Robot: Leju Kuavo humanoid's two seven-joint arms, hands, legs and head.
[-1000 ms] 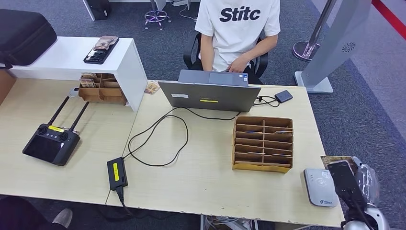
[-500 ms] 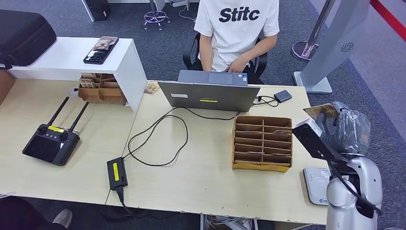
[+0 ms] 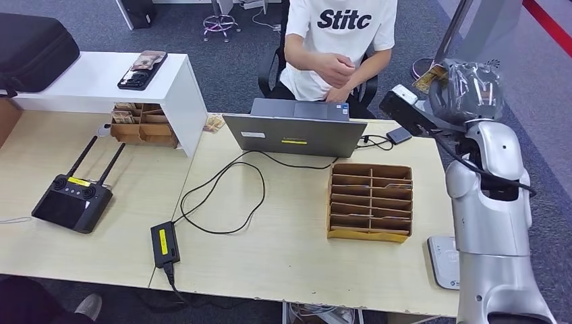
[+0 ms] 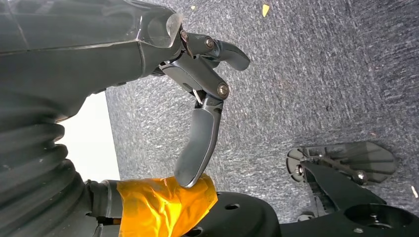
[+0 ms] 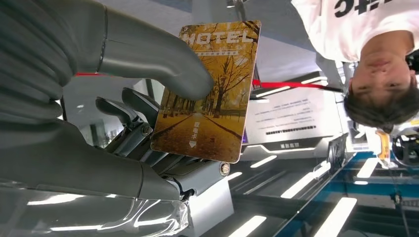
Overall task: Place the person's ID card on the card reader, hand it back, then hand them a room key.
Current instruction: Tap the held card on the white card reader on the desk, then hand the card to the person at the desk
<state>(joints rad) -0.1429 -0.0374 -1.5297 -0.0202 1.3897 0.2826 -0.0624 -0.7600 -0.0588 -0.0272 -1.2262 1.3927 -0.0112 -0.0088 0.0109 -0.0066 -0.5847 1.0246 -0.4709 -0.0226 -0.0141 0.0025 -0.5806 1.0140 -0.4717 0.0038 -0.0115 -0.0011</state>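
Note:
My right hand (image 3: 465, 88) is raised high over the table's far right corner, toward the seated person (image 3: 340, 34) in a white shirt. It pinches a golden room key card (image 5: 207, 94) marked HOTEL between the thumb (image 5: 153, 59) and the darker fingers; in the head view the card (image 3: 430, 77) sticks out at the hand's left. The person's hand (image 3: 337, 67) is lifted in front of their chest, apart from the card. The white card reader (image 3: 442, 260) lies at the table's near right edge, partly hidden by my arm. My left hand (image 4: 197, 98) hangs over carpet, fingers apart, holding nothing.
A grey laptop (image 3: 297, 135) stands between me and the person. A wooden slotted organizer (image 3: 369, 201) sits to the left of my right arm. A cable and black adapter (image 3: 164, 243), a remote controller (image 3: 71, 202) and a white shelf (image 3: 101, 81) lie to the left.
My right arm has swung up from beside the card reader to the far right corner, carrying the card toward the person. The person's hand has lifted off their lap.

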